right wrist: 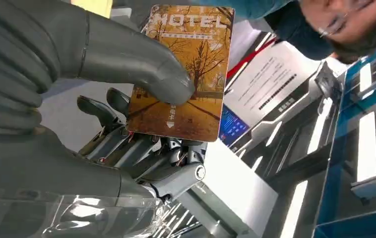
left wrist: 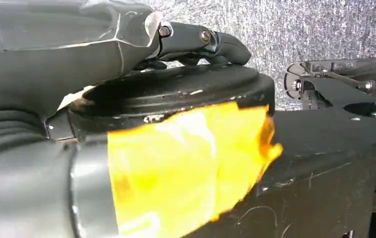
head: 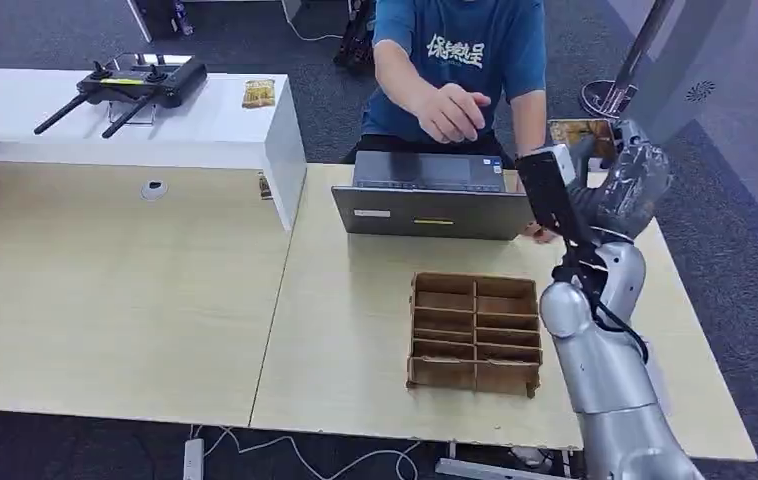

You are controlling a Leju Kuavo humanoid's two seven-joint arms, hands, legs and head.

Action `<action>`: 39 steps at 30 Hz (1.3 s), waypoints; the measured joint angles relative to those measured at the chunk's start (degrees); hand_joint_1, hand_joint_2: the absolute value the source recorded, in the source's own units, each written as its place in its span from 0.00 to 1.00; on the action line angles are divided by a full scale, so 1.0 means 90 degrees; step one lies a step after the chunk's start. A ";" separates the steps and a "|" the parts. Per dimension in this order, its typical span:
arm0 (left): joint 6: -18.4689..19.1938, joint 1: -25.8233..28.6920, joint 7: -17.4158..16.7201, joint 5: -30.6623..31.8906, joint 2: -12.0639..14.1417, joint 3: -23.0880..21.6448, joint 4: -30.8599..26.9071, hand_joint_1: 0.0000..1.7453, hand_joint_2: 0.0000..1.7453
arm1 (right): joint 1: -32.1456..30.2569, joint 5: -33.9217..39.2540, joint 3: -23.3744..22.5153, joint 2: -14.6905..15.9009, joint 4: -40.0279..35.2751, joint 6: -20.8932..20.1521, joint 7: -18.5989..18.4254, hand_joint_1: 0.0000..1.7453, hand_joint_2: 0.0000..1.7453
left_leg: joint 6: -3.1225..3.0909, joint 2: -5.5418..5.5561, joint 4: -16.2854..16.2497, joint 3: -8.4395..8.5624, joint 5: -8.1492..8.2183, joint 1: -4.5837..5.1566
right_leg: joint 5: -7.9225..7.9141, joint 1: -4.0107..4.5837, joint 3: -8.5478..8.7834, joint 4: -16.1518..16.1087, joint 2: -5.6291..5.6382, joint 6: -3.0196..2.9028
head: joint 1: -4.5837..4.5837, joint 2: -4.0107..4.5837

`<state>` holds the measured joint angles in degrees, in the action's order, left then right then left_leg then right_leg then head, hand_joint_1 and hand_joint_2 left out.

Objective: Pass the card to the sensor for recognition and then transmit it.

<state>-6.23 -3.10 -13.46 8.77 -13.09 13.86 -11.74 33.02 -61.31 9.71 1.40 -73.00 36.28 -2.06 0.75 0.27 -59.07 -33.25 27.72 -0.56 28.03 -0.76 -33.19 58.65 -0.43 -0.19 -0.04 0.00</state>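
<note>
One card (right wrist: 183,74) is what your right hand (head: 627,185) holds: in the right wrist view the thick thumb (right wrist: 141,64) presses its orange HOTEL face against the darker fingers (right wrist: 141,148) behind it. In the head view you have that hand raised above the desk's (head: 355,330) far right corner, just beside the grey laptop (head: 431,195) at the far edge. A person in a blue shirt (head: 460,50) sits behind the laptop, one hand (head: 452,112) lifted over it. A brown divided tray (head: 475,332) sits near the desk's front edge. Your left hand (left wrist: 126,44) lies against a dark body part with yellow tape (left wrist: 186,163); its fingers are open.
</note>
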 joint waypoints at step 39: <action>0.0087 -0.0030 -0.0216 0.0340 0.0007 -0.0357 0.0000 0.00 0.00 | 0.1668 -0.0704 0.0731 -0.0792 0.2164 -0.0522 -0.0760 0.00 1.00 | 0.0006 0.0005 -0.0001 0.0000 -0.0005 0.0000 | -0.0002 0.0000 -0.0003 0.0003 -0.0001 -0.0003 | 0.0000 0.0000</action>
<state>-5.44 -3.37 -15.41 11.82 -13.03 10.64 -11.74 48.04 -67.65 16.28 -5.73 -53.53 31.58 -8.90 0.81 0.32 -59.08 -33.25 27.68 -0.57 28.00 -0.76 -33.21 58.67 -0.44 -0.22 -0.04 0.00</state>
